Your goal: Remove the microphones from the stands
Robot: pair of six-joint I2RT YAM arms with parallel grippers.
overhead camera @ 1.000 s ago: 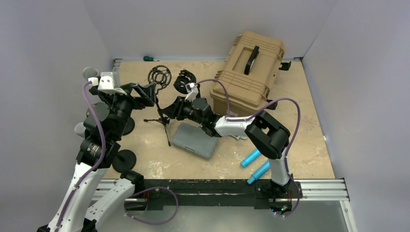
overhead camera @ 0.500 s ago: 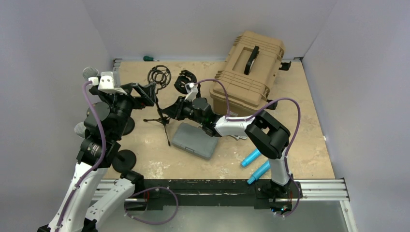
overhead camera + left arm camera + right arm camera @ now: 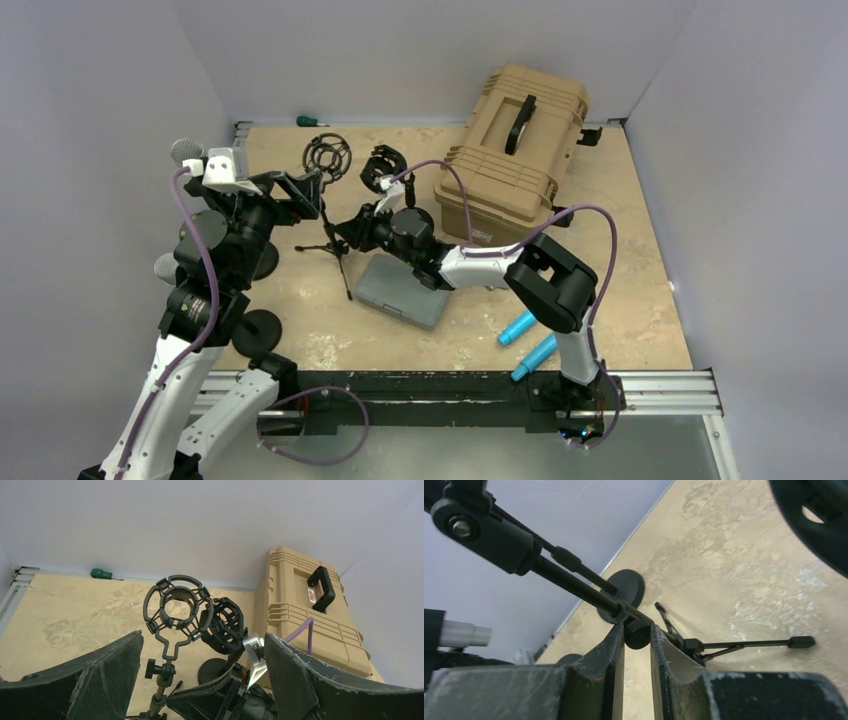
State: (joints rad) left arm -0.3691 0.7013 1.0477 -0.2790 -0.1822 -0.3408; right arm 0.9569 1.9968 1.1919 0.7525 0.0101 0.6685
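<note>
Microphone heads (image 3: 187, 151) showed by the left wall, none in either gripper: the right gripper (image 3: 637, 632) pinched the pole of the tripod stand (image 3: 569, 583) under its empty ring (image 3: 170, 642), the left gripper (image 3: 202, 637) gaped wide, so removal seemed yet undone.

Two robot arms (image 3: 160, 390) are in here. At the upper centre of the overhead frame I count two black ring-shaped shock mounts (image 3: 328, 156), with one tripod stand (image 3: 335, 250) just below them. Along the left edge are two mesh-headed microphones (image 3: 186, 151), partly hidden behind an arm, and two round black bases (image 3: 258, 332). There is one tan hard case (image 3: 515, 150) at upper right, one flat grey case (image 3: 403, 290) mid-frame, two blue tubes (image 3: 519, 326) at lower right, and one green-handled screwdriver (image 3: 310, 121) at the top edge.
</note>
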